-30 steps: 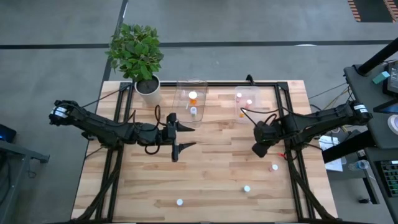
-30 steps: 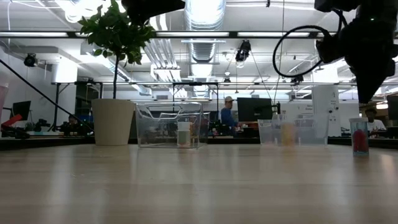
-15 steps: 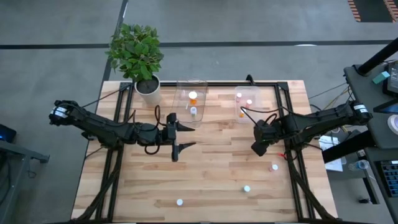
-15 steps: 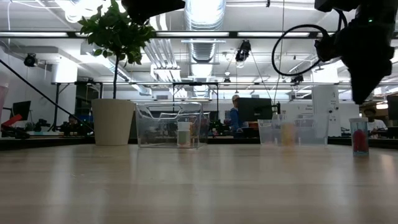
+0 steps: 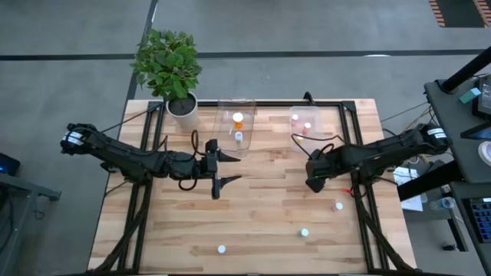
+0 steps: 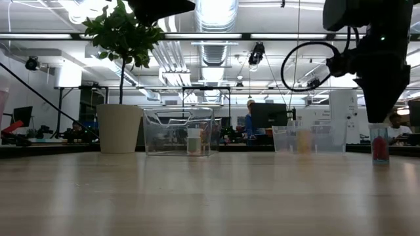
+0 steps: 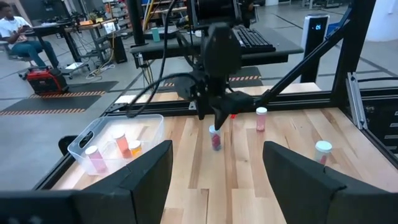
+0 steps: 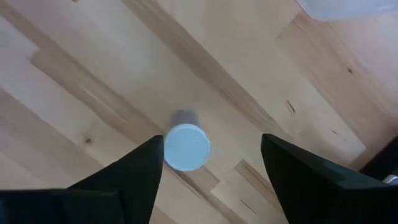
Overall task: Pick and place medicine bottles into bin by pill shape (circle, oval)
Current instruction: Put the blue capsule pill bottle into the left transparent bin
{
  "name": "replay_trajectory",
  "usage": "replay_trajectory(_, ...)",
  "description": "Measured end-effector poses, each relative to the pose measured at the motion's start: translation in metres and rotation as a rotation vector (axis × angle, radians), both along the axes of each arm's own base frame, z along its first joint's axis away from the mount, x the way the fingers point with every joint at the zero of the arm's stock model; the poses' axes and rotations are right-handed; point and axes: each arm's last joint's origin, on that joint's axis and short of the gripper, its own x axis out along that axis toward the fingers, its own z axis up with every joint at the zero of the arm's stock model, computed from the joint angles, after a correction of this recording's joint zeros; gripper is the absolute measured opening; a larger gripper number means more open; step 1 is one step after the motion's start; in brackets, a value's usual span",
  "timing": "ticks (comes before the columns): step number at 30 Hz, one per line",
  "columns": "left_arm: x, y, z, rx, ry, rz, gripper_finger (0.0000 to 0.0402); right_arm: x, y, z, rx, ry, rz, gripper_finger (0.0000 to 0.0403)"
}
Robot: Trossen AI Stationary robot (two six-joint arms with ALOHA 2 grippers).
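My right gripper (image 5: 313, 182) hangs open right over a small bottle with a white top (image 8: 186, 147) that stands upright on the table. Its fingers stand on either side of the top, just above it. The left wrist view (image 7: 215, 138) and the low view (image 6: 378, 143) show red pills in this bottle. The gripper hides it in the high view. My left gripper (image 5: 234, 168) waits open and empty above the table's middle. Three more bottles stand spread out toward the front: one (image 5: 338, 205), a second (image 5: 304, 231) and a third (image 5: 222, 248).
Two clear bins stand at the back: the left one (image 5: 235, 107) holds an orange bottle (image 5: 238, 118) with a white top and a white one (image 5: 238, 138), the right one (image 5: 307, 111) holds pinkish bottles. A potted plant (image 5: 182, 107) stands at the back left.
My right gripper has gone a little toward the table's left edge and down toward the bottle with red pills. It now hangs just over the bottle's top.
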Motion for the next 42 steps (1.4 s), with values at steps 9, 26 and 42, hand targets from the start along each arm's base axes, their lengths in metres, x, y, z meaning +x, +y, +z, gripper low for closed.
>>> replay_trajectory(9,0.0,0.0,0.0,0.001,0.002,0.0,0.0233,0.01,0.002,-0.018,0.01,0.101,0.032,0.0234)
replay_trajectory(26,0.0,0.0,-0.001,0.001,0.003,0.0,0.0233,0.015,0.003,-0.02,0.021,0.07,0.042,0.011)
replay_trajectory(42,0.012,-0.001,-0.016,0.003,0.054,0.009,0.0233,0.044,0.004,0.016,-0.072,-0.14,0.184,0.0107)
